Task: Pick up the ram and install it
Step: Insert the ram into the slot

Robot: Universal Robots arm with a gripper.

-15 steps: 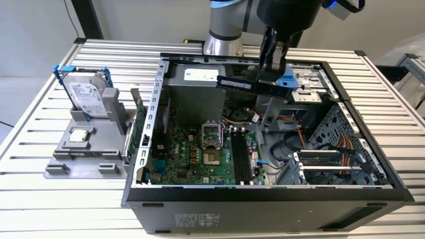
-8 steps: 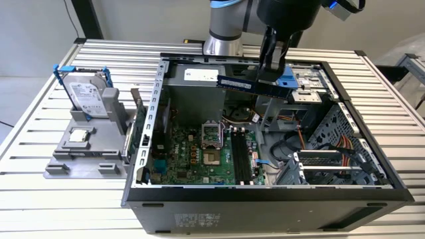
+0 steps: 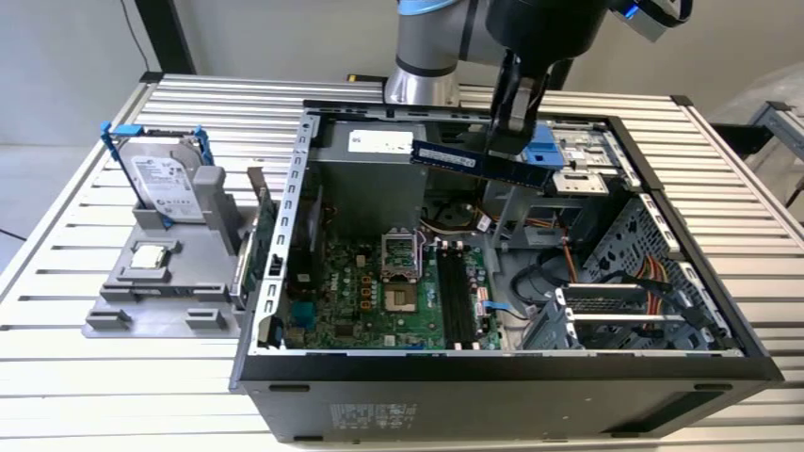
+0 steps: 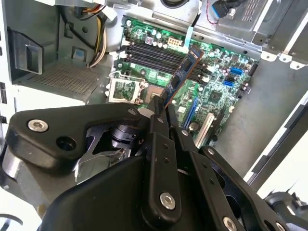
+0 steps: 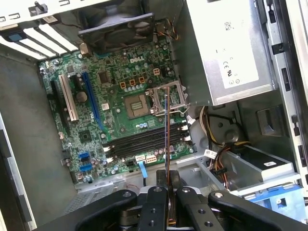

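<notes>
The ram [image 3: 481, 161] is a long thin dark stick with black chips, held level in the air over the back of the open computer case [image 3: 503, 363]. My gripper [image 3: 513, 146] is shut on it near its middle. In the second wrist view the ram [image 4: 183, 74] sticks out from between the black fingers [image 4: 157, 126], high above the motherboard's dark memory slots [image 4: 163, 54]. In the first wrist view the ram [image 5: 167, 139] shows edge-on, crossing over the memory slots [image 5: 142, 140], with my gripper [image 5: 167, 195] closed around it.
The green motherboard [image 3: 377, 292] lies on the case floor with an open processor socket [image 3: 399, 252]. A power supply [image 5: 226, 48], a fan [image 5: 115, 24], cables and a drive cage [image 3: 641, 282] crowd the case. Outside, a hard drive [image 3: 164, 179] and processor chip [image 3: 149, 256] sit on a grey fixture [image 3: 120, 320].
</notes>
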